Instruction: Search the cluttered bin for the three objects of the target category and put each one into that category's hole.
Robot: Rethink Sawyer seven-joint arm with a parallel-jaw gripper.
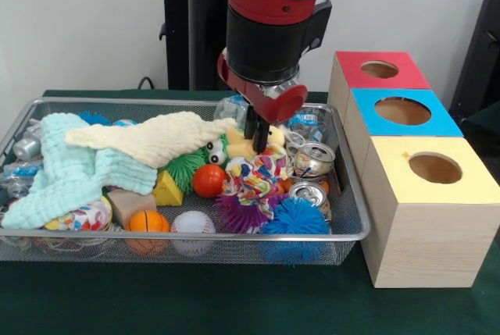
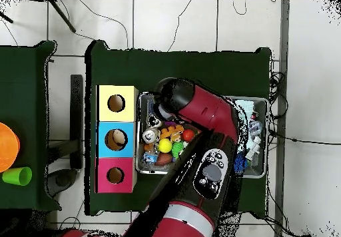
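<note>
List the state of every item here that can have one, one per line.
gripper: raised above the bin, fingers close together over the yellow plush toy
wire mesh bin: full of clutter
red box: hole empty
blue box: hole open, something pale inside in the overhead view
yellow box: hole empty
drink cans: crushed
pale yellow cloth: spread over the toys

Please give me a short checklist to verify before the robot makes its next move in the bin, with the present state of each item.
1. End effector is above the wire bin: ok.
2. Something is held in it: cannot tell; its tips are over yellow plush.
3. Red, blue and yellow holes are unblocked: ok.
4. Cloths cover the bin's left part, hiding items: not ok.
5. Cans beside the end effector may be bumped: not ok.
</note>
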